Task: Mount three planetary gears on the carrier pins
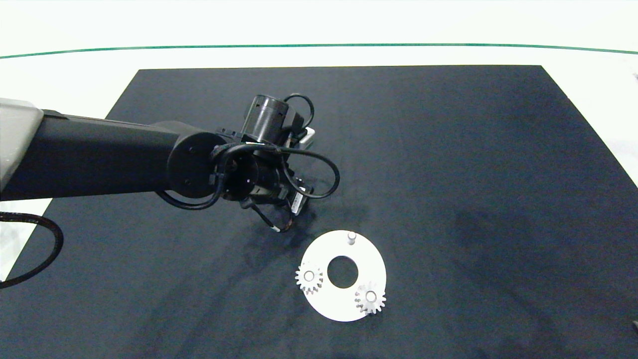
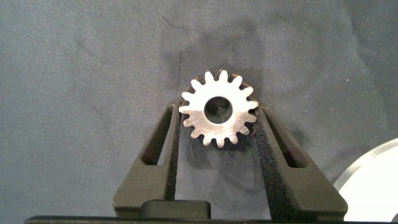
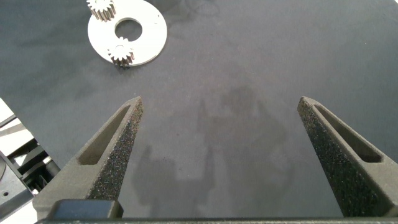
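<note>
Two gears [image 1: 309, 277] sit seated on the near disc [image 1: 344, 306]. Left pincer [image 2: 217, 134] pinches the third gear [image 2: 219, 109]; centre its hole over the far bare pin [image 1: 351, 236], keeping it level. Right pincer [image 3: 217, 124] hangs spread, away right.

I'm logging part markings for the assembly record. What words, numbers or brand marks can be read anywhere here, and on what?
None can be read.
The third gear in the left gripper: bare metal, unmarked.
The disc and both seated gears: no markings.
A small white tag on the left wrist: too small to read.

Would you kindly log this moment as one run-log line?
left gripper: shut on third gear | right gripper: open, idle | two gears on carrier pins | one pin bare
</note>
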